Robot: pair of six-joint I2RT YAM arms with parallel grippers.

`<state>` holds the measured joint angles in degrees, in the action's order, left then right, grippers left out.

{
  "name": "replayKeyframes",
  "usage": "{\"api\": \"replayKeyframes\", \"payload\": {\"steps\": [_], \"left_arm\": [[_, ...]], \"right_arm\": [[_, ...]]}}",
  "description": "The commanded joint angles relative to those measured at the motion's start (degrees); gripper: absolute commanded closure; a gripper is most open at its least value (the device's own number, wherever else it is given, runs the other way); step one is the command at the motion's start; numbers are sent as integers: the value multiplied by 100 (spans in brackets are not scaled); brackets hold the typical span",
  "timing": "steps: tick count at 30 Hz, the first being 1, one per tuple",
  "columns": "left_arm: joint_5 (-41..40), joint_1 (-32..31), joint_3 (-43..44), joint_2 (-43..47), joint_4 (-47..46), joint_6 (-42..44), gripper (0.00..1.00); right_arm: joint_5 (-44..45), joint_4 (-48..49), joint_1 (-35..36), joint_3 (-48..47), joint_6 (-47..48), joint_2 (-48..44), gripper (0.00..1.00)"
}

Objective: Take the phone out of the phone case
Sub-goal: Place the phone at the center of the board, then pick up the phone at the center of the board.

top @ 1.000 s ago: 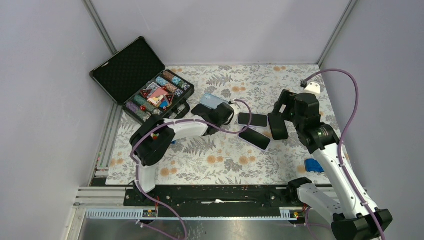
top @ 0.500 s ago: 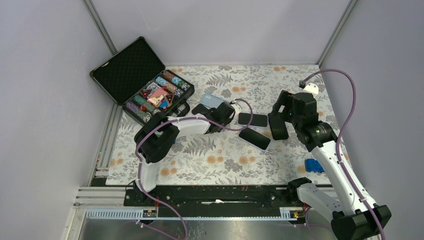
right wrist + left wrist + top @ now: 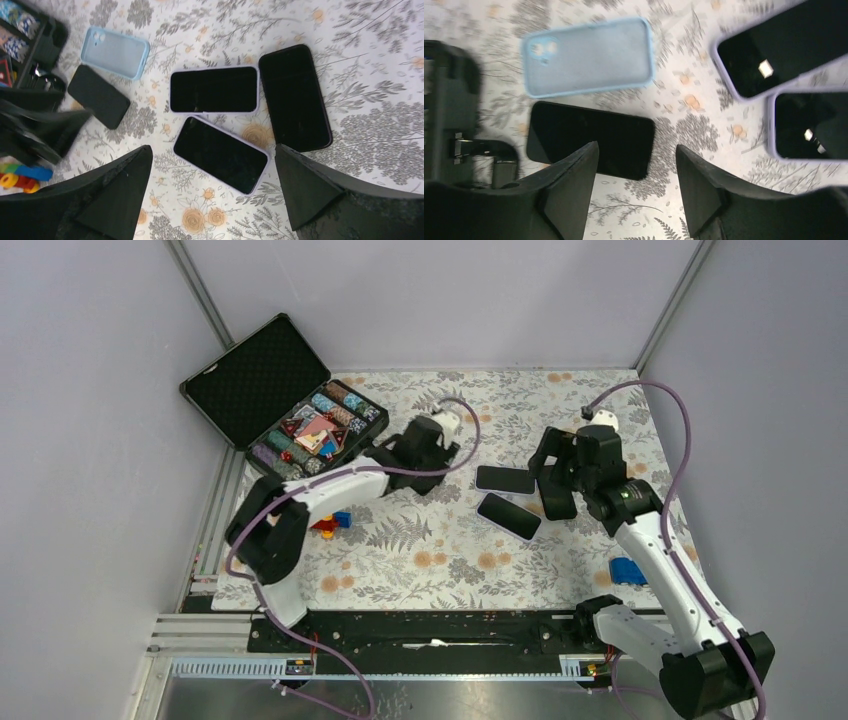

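Observation:
A bare black phone (image 3: 591,140) lies flat on the floral mat just below an empty light-blue phone case (image 3: 589,55), which lies with its open side up. My left gripper (image 3: 636,147) hovers open over the phone's near corner, with nothing between its fingers. Two phones in lilac cases (image 3: 214,90) (image 3: 220,154) lie side by side in the middle, with a dark phone (image 3: 295,97) to their right. My right gripper (image 3: 212,149) stands wide open above the nearer lilac phone and holds nothing. In the top view the left arm (image 3: 420,445) hides the blue case and the bare phone.
An open black case of poker chips (image 3: 290,410) stands at the back left, close to the left arm. Coloured toy bricks (image 3: 330,523) lie under that arm. A small blue object (image 3: 627,570) sits at the mat's near right edge.
My left gripper has opened and pulled up and back from the bare phone and blue case, now covering them in the top view. The right gripper has shifted slightly left and down.

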<state>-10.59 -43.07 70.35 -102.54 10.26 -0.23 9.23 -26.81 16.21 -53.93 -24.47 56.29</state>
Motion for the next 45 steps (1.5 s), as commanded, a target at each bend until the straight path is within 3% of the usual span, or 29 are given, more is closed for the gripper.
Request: {"api": "replayKeyframes", "payload": {"steps": [1, 7, 11, 17, 20, 26, 33, 45], "left_arm": [[164, 394, -143, 759, -438, -970, 36], [390, 580, -777, 1762, -1095, -1961, 28], [754, 580, -1549, 2823, -1924, -1965, 15], [636, 572, -1944, 3843, -1898, -1891, 2], [718, 572, -2098, 4130, -1858, -1830, 1], [832, 563, -2159, 4369, -1707, -1724, 1], [990, 545, -1691, 4010, -1158, -1392, 1], [1033, 536, -1671, 4034, -1132, -1383, 1]], "right_arm": [[-761, 123, -26, 128, 158, 225, 0], [-1040, 178, -22, 333, 135, 732, 2], [-1438, 486, -21, 587, 419, 1013, 2], [-1330, 576, -21, 330, 676, 2079, 2], [-1348, 621, -25, 133, 631, 2703, 2], [-1581, 1002, -53, -34, 578, 3292, 2], [-2066, 964, -327, -305, 707, 3877, 2], [-2830, 940, -319, 250, 478, 3831, 2]]}}
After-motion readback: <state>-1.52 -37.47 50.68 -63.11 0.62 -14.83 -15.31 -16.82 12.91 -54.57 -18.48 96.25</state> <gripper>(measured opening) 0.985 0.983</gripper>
